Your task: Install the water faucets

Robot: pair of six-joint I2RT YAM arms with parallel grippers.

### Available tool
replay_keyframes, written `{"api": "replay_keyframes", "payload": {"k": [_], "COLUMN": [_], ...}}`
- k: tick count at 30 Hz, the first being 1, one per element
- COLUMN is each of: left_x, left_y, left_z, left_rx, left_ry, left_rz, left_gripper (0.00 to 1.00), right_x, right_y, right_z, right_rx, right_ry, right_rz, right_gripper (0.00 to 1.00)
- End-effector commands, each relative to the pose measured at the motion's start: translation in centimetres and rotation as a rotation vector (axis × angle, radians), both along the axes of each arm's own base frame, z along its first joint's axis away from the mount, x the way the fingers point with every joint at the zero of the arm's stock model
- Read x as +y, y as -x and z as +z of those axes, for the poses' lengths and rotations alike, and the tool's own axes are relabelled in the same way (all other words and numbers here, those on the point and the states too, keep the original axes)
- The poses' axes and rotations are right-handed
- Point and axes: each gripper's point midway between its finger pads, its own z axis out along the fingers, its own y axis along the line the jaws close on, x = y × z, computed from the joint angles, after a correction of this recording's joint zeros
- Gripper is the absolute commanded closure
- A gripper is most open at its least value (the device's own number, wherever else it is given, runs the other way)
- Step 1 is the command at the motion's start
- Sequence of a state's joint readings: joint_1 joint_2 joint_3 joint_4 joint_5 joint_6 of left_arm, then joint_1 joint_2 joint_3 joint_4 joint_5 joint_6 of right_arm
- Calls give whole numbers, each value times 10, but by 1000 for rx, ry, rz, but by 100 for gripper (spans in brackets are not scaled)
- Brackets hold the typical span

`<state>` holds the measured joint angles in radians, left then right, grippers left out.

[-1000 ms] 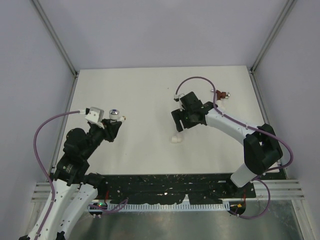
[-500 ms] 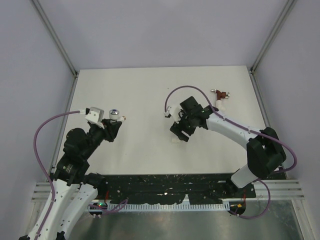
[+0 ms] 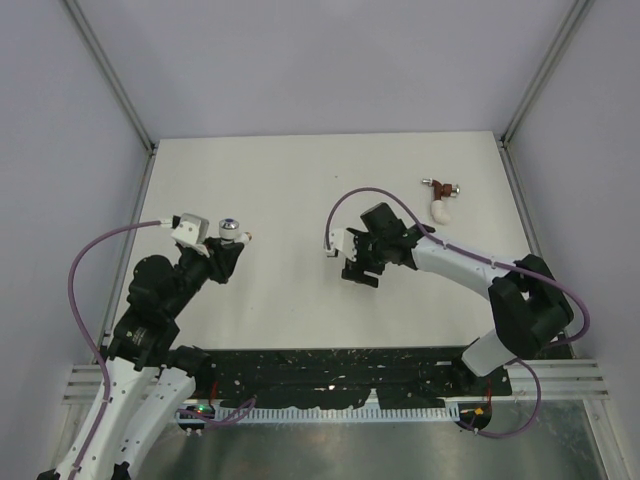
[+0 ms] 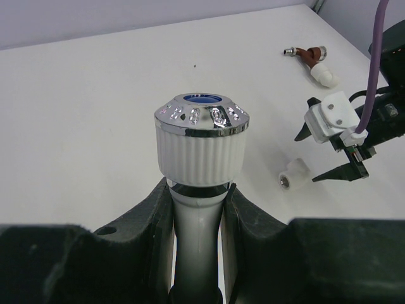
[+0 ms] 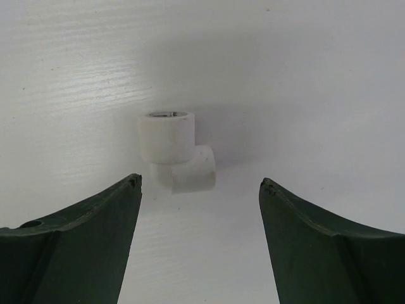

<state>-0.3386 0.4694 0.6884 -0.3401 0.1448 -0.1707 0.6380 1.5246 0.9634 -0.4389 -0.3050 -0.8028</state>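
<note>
Firmly clamped between the black, matte fingers of the left gripper (image 4: 197, 202) stands the white faucet (image 4: 201, 149). Its smooth plastic stem runs upright through the grip. On top sits a ribbed white knob with a mirror-bright chromed cap that has a blue dot at its centre. In the overhead view this faucet is held above the left part of the white tabletop (image 3: 260, 180), well apart from everything else.

The right gripper (image 5: 200, 183) hangs low near the middle of the table with its dark green tapered fingers spread wide. A plain white elbow fitting (image 5: 176, 152) lies on the table in the gap ahead of them, touching neither finger. It is a short, chunky, matte bend, and one round socket shows a metal lining. From overhead, the gripper body hides most of this fitting.

The dark red faucet (image 3: 440, 190) lies on its side near the far right edge of the table. It has a small metal tip at one end and a rounded white piece at the other. A purple cable (image 3: 352, 198) loops over the right wrist.
</note>
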Motion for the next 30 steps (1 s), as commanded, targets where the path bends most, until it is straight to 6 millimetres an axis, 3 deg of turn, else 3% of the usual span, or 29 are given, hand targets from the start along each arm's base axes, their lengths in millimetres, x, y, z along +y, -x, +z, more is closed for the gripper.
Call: {"api": "replay_keyframes", "payload": {"k": [1, 9, 23, 27, 30], "left_x": [-1, -1, -3, -3, -4], "left_y": [-6, -6, -6, -6, -6], "left_z": [19, 18, 17, 17, 18], "left_rx": [-79, -76, -72, -72, -75], "left_ry": [9, 8, 9, 9, 11], "left_rz": [3, 2, -6, -7, -13], "left_gripper": [100, 100, 100, 100, 100], "right_x": [11, 3, 6, 5, 7], "right_y": [-13, -14, -8, -7, -7], "right_z": [-4, -30, -45, -45, -42], "right_rx": [-72, -40, -16, -11, -15], "right_ry": [-29, 59, 74, 75, 68], "right_rz": [42, 39, 62, 67, 69], "right_gripper": [21, 22, 23, 28, 37]}}
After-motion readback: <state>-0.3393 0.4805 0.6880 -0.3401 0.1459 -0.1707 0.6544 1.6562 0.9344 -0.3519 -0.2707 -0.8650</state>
